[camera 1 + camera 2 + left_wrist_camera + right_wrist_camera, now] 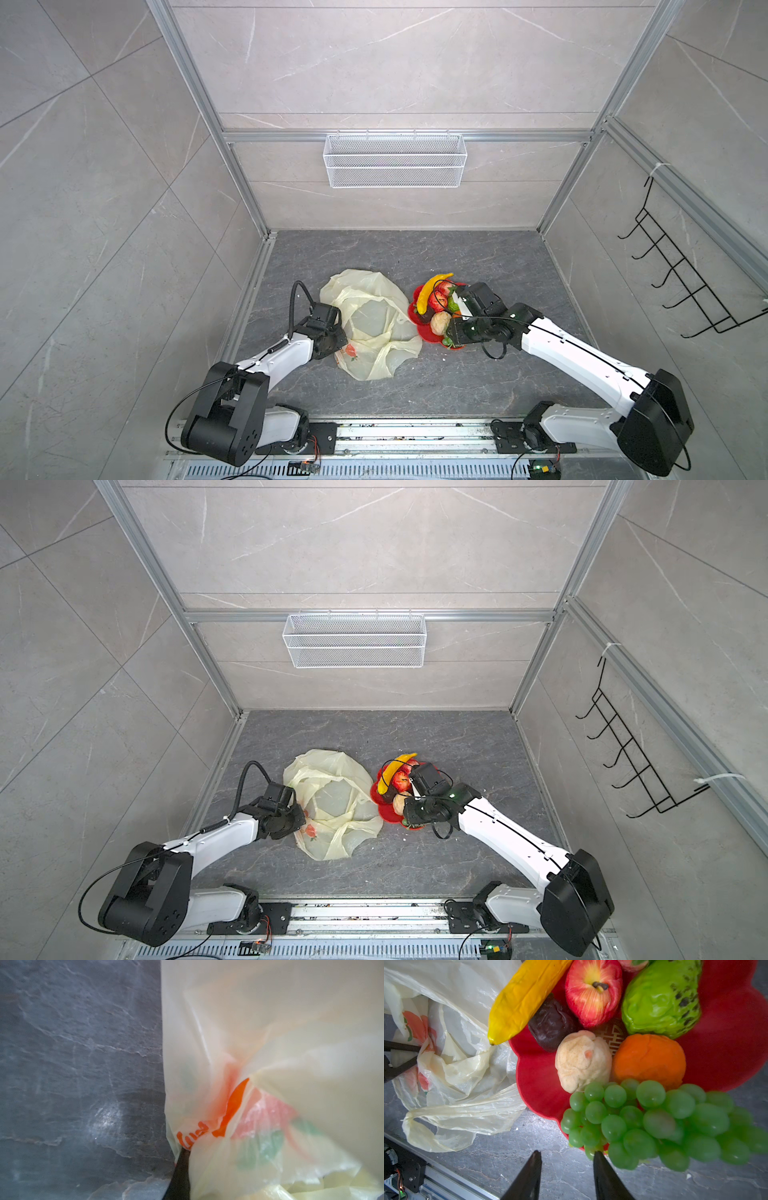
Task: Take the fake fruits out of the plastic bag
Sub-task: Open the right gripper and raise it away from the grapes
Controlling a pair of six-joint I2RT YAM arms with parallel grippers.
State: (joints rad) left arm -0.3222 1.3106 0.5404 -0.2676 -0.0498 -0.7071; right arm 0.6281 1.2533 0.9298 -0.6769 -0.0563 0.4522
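The cream plastic bag lies slack and crumpled on the dark floor, and its orange-red print shows in the left wrist view. My left gripper is shut on the bag's printed edge. The fake fruits are piled on a red flower-shaped plate to the right of the bag: banana, apple, dark fruit, beige fruit, orange, green bumpy fruit. The grape bunch hangs over the plate's rim. My right gripper stands open beside the grapes, nothing between its fingers, one fingertip touching them.
A white wire-mesh basket hangs on the back wall. A black hook rack is fixed to the right wall. Aluminium frame posts line the floor's sides, and the arms' base rail runs along the front edge.
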